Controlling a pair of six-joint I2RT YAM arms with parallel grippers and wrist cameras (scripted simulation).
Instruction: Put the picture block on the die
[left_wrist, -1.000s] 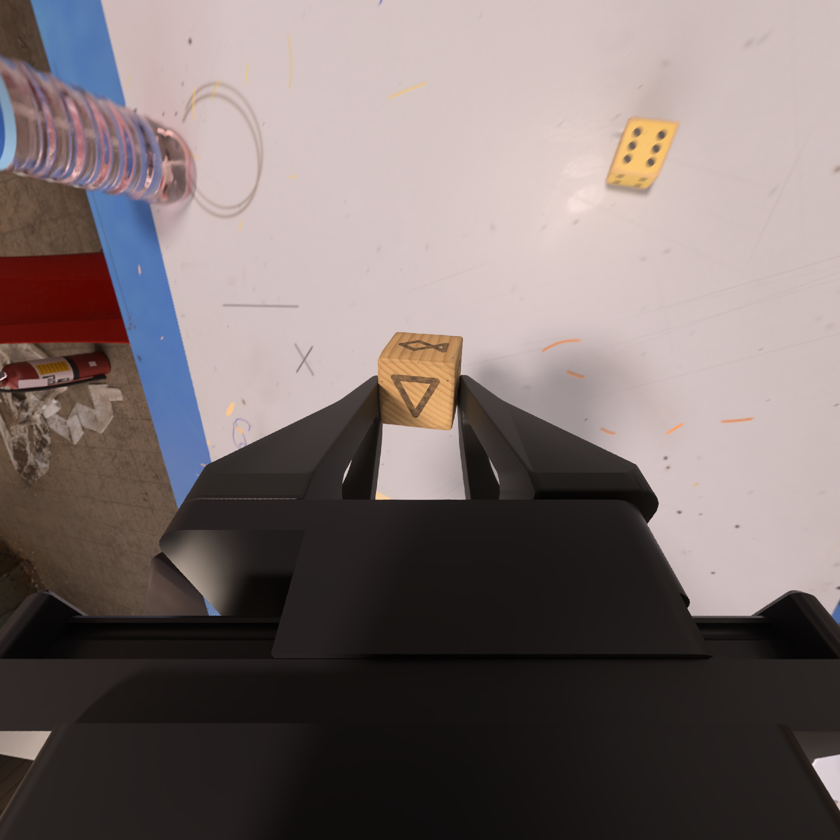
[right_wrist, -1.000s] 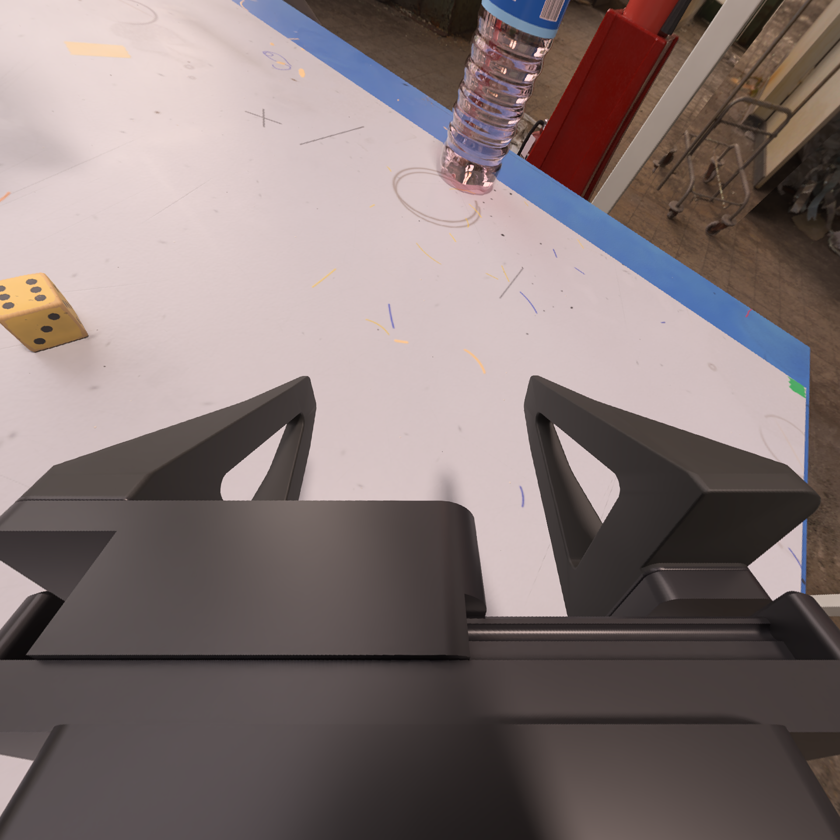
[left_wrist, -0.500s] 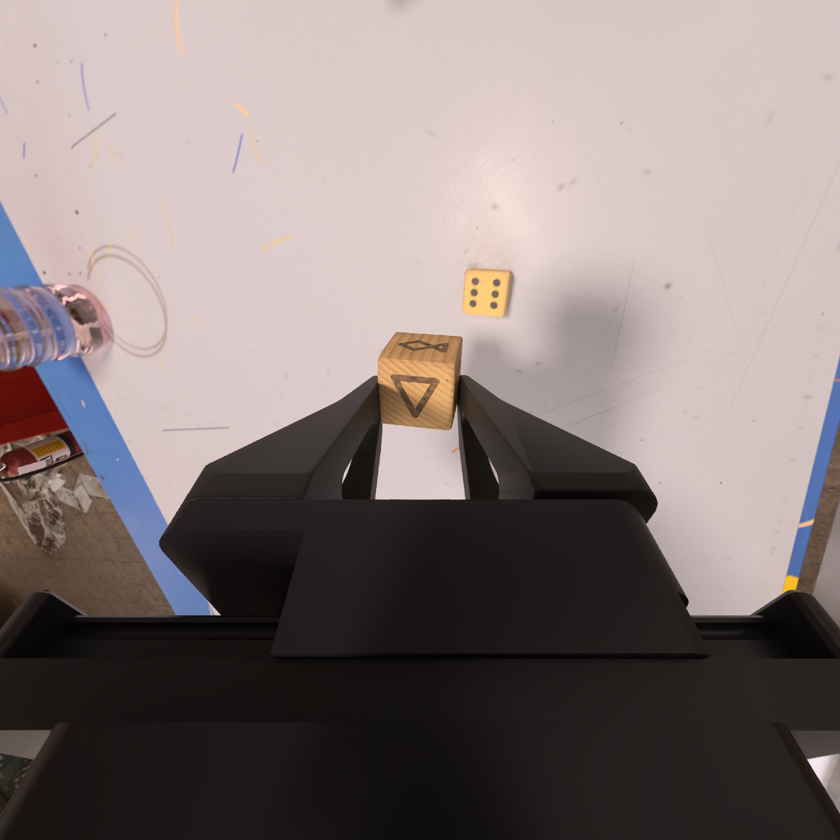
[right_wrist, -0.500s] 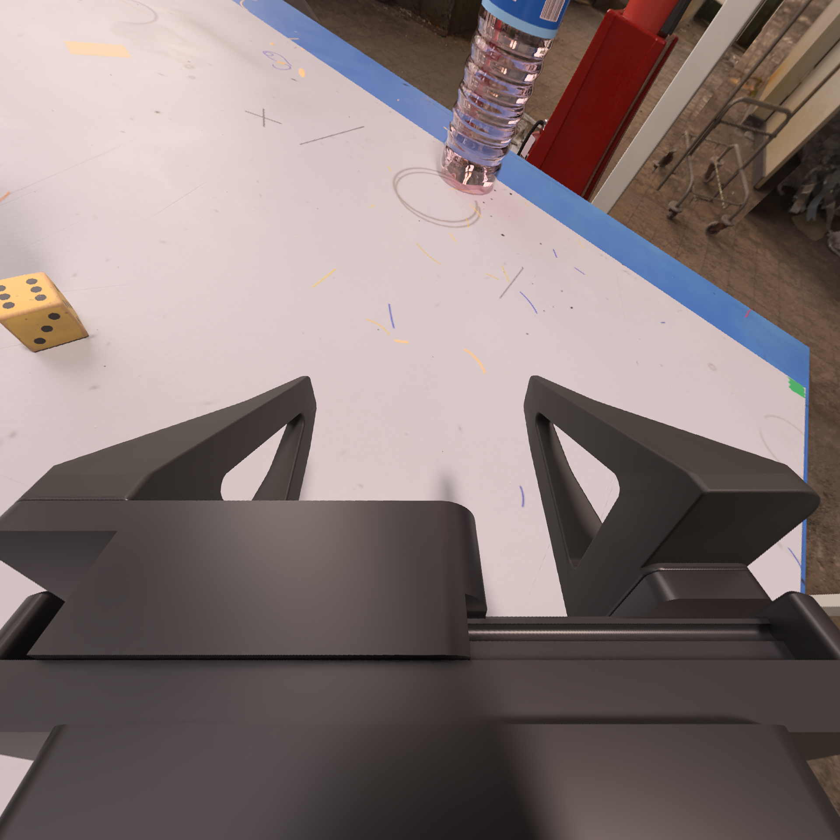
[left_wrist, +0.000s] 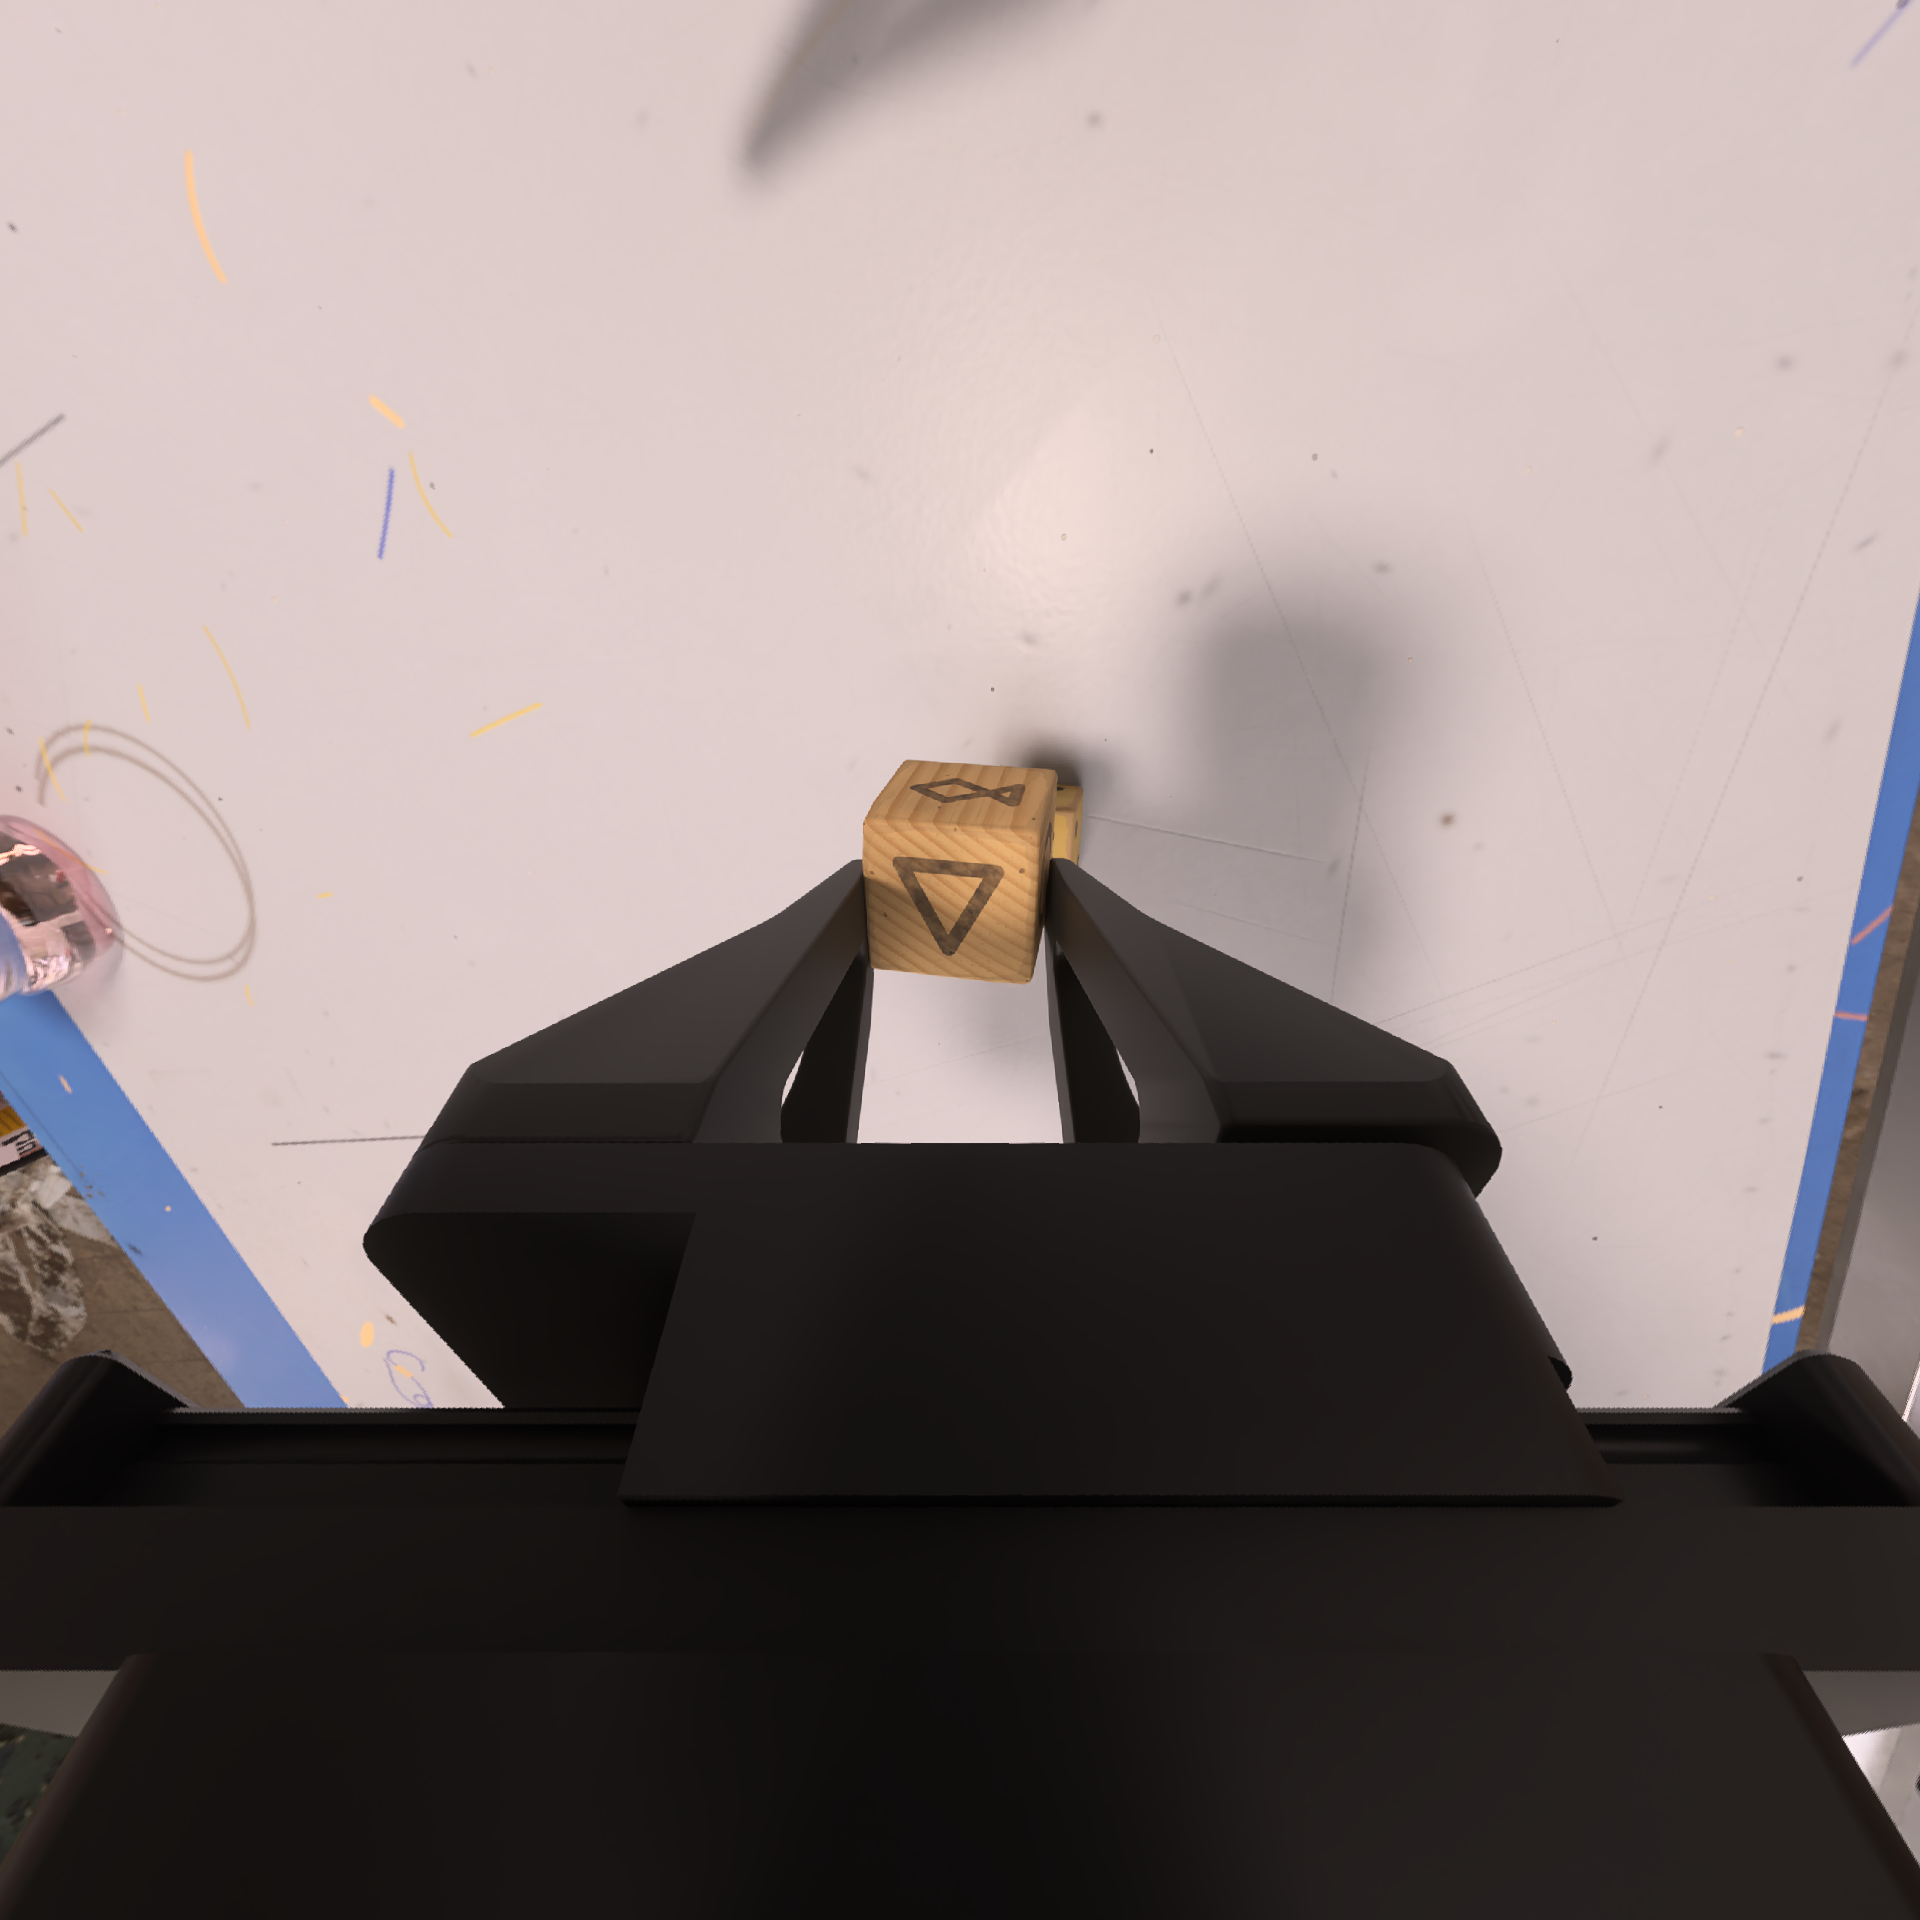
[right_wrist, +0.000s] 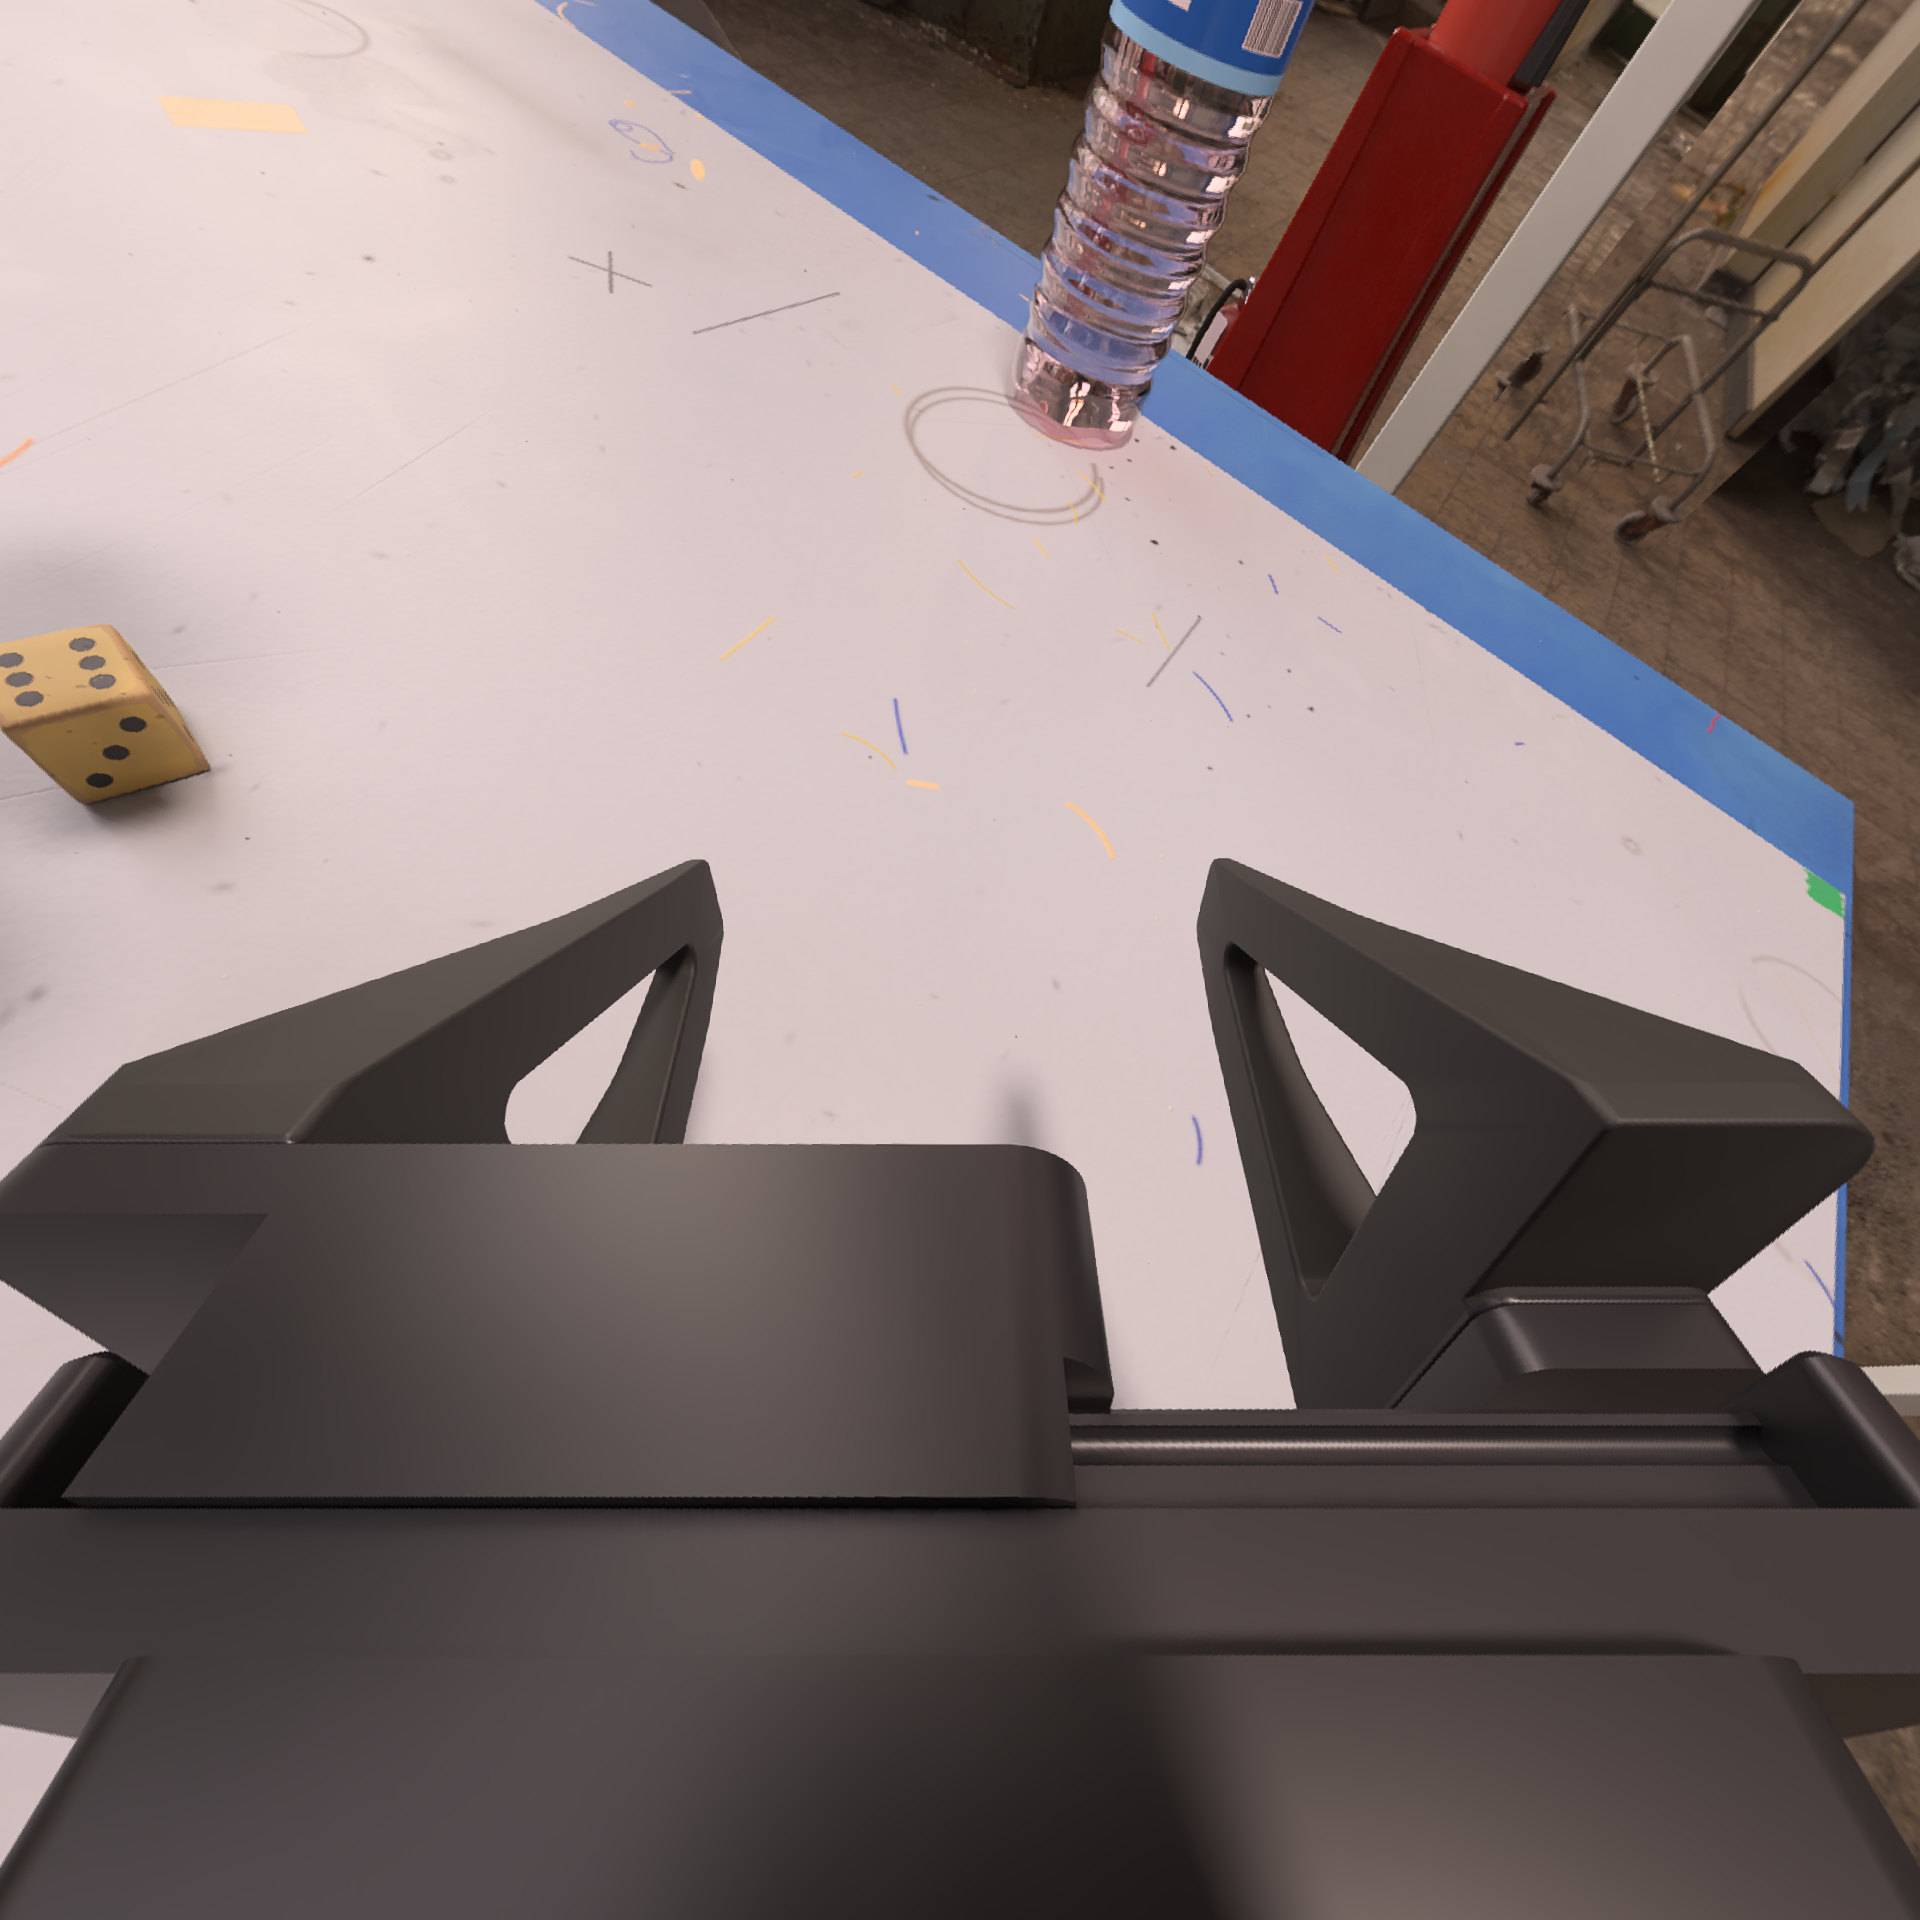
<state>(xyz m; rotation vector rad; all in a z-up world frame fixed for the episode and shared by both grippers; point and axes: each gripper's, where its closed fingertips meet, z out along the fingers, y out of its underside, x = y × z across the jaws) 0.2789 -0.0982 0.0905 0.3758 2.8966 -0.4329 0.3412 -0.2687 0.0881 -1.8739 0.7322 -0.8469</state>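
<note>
Tan wooden picture block (left_wrist: 954, 899) — dark triangle; yellow die (right_wrist: 96, 715) — black pips.

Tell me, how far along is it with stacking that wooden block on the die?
Done: the left gripper is shut on the picture block, lifted off the table. In hand: the block hangs almost over the die, which peeks out behind it. Left: lower it, release it. The right gripper waits open, empty.

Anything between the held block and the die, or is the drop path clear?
Nothing visible blocks it. The left gripper holds the picture block, and the die peeks out just behind its right edge. The bottle stands off near the table's blue edge.
</note>
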